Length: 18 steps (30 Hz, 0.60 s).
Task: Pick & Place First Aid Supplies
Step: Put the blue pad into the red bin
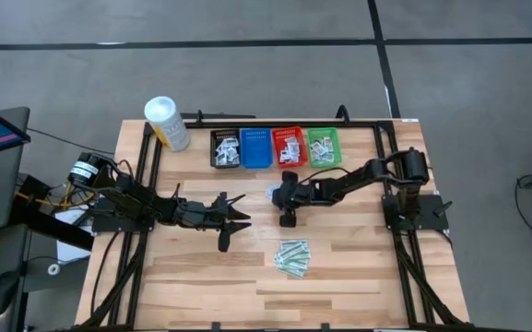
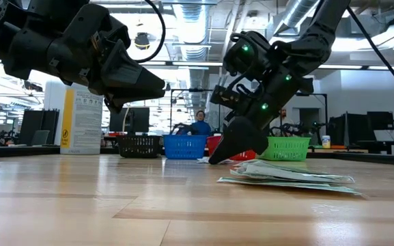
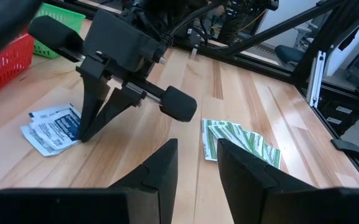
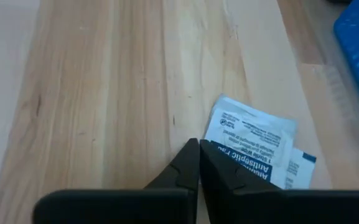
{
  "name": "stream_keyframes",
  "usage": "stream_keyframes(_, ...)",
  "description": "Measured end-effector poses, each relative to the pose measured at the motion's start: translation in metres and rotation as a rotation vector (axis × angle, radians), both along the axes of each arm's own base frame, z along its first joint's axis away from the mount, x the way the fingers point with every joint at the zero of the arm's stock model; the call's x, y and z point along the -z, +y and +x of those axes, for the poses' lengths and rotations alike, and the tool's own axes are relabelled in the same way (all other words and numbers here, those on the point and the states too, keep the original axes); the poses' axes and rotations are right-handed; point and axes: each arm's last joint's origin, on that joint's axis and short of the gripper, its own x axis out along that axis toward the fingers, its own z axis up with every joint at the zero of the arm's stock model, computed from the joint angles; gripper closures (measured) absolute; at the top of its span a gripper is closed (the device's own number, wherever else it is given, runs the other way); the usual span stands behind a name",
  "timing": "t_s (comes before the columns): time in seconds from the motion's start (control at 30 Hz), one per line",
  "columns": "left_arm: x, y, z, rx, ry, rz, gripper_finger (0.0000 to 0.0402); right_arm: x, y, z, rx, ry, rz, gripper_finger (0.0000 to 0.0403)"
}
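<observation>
From above, the right gripper (image 1: 277,195) reaches toward mid-bench, over white packets (image 1: 273,194) lying just in front of the blue basket (image 1: 255,148). Pale-green strips (image 1: 292,257) lie in a heap nearer the front edge. The left gripper (image 1: 235,222) hovers beside them, fingers apart, holding nothing.

At bench height, the right gripper's (image 2: 218,157) tips come down to the wood beside the packets.

Past the left wrist, the strips (image 3: 240,140) lie ahead, and the packets (image 3: 52,126) sit under the right gripper (image 3: 87,132).

Past the right wrist, that gripper's (image 4: 199,149) fingers are pressed together at the edge of a blue-printed packet (image 4: 249,138); whether it is pinched I cannot tell.
</observation>
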Motion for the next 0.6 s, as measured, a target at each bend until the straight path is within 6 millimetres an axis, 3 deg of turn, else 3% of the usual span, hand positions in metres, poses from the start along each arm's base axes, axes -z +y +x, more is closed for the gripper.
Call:
stream_keyframes(0.17,0.0,0.0,0.0,0.0,0.0,0.0,0.0289,0.0,0.003,0.0,-0.027,-0.005,0.086,0.0397)
stream_keyframes(0.33,0.0,0.0,0.0,0.0,0.0,0.0,0.0289,-0.007,0.007,0.0,-0.039,-0.014,0.061,0.0401)
stream_keyframes(0.6,0.0,0.0,0.0,-0.001,0.001,0.001,0.0289,-0.049,0.022,-0.004,-0.039,-0.028,-0.045,0.0402)
